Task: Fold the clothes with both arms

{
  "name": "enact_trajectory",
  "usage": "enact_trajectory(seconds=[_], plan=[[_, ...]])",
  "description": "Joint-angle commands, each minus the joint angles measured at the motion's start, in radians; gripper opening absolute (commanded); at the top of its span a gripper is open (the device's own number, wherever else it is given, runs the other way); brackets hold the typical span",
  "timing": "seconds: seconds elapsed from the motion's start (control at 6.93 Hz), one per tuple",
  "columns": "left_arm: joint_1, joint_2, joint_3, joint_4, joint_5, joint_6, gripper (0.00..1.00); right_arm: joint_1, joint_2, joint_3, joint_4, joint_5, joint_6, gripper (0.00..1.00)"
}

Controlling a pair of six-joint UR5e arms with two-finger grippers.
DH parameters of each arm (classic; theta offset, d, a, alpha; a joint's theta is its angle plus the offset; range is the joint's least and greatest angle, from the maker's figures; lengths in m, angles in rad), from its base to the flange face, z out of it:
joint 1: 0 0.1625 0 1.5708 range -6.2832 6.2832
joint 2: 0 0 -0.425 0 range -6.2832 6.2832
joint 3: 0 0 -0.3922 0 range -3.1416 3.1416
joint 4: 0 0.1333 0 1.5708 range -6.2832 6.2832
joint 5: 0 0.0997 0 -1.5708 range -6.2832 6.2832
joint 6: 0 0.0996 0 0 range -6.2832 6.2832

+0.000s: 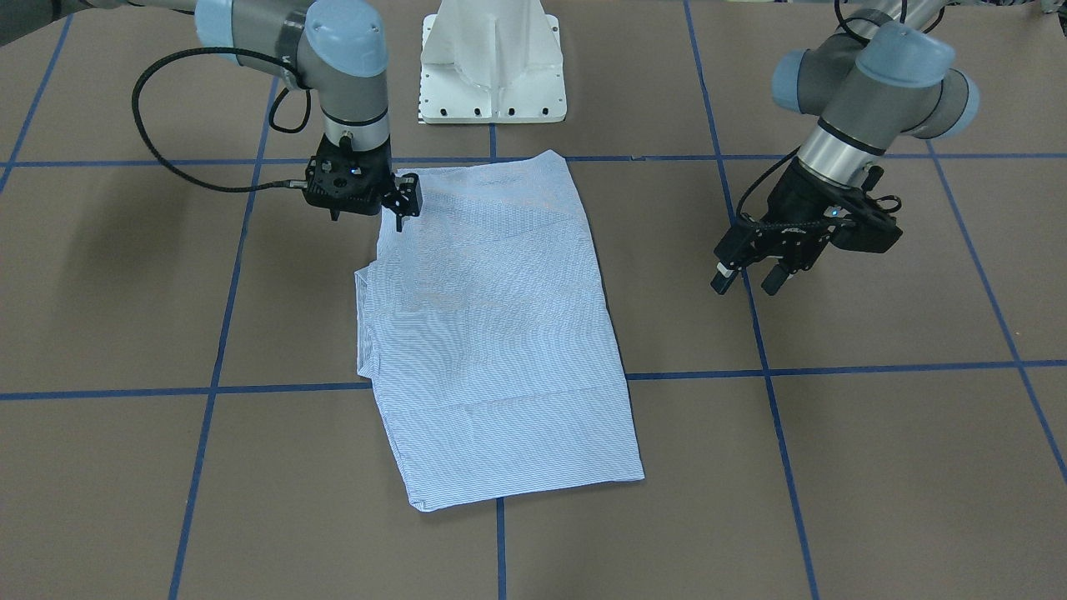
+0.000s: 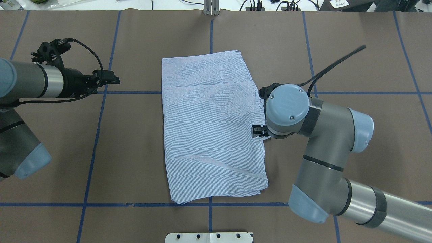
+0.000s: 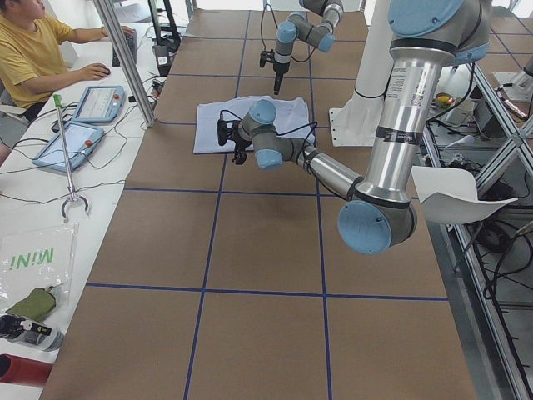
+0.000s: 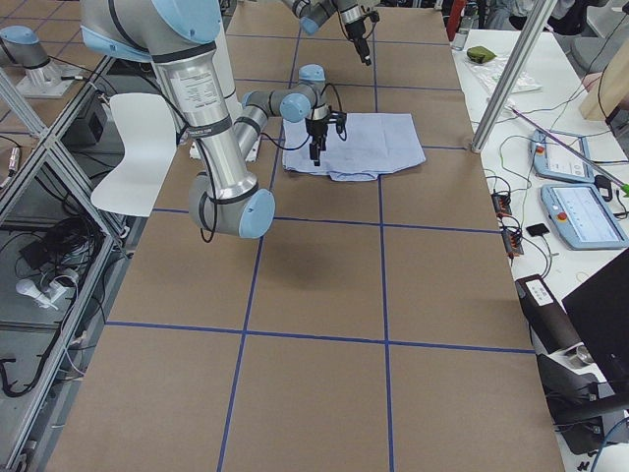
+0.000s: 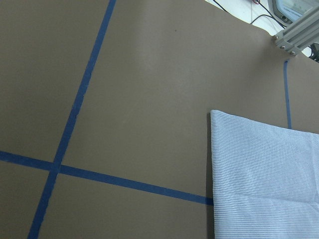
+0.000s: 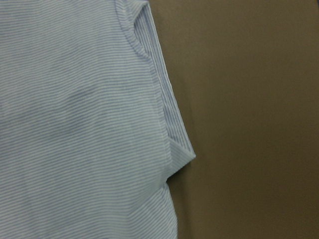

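Front on: light blue, finely striped shirt [image 1: 492, 333] folded flat at centre of brown, blue-taped table [image 1: 875, 467]. Black two-finger left gripper [image 1: 748, 282] well aside, fingers spread, empty.

Overhead: black right gripper [image 2: 257, 131] seemingly just over shirt's edge (mostly hidden under its wrist); clenched or released, cannot tell.

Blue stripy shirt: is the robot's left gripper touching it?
Apart. The overhead view shows bare brown table between the black left gripper and the light blue striped shirt.
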Motion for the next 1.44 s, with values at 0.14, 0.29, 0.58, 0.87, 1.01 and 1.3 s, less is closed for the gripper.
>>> enact_trajectory(seconds=[0.14, 0.29, 0.58, 0.87, 1.01, 1.3], plan=[[-0.001, 0.002, -0.005, 0.000, 0.001, 0.000, 0.99, -0.090, -0.107, 0.009, 0.252, -0.070, 0.727, 0.98], [-0.001, 0.002, -0.006, 0.000, 0.001, 0.000, 0.99, -0.135, -0.117, 0.018, 0.273, -0.155, 0.865, 0.96], [-0.001, 0.001, -0.008, 0.000, 0.001, 0.000, 0.99, -0.177, -0.118, 0.020, 0.267, -0.194, 0.909, 0.94], [-0.003, 0.001, -0.015, 0.002, 0.002, 0.000, 0.99, -0.187, -0.140, 0.020, 0.268, -0.196, 0.911, 0.94], [-0.003, 0.001, -0.015, 0.002, 0.002, 0.000, 0.99, -0.187, -0.148, 0.021, 0.270, -0.194, 0.911, 0.94], [-0.003, 0.001, -0.015, 0.002, 0.002, 0.000, 0.99, -0.193, -0.148, 0.015, 0.271, -0.194, 0.911, 0.94]])
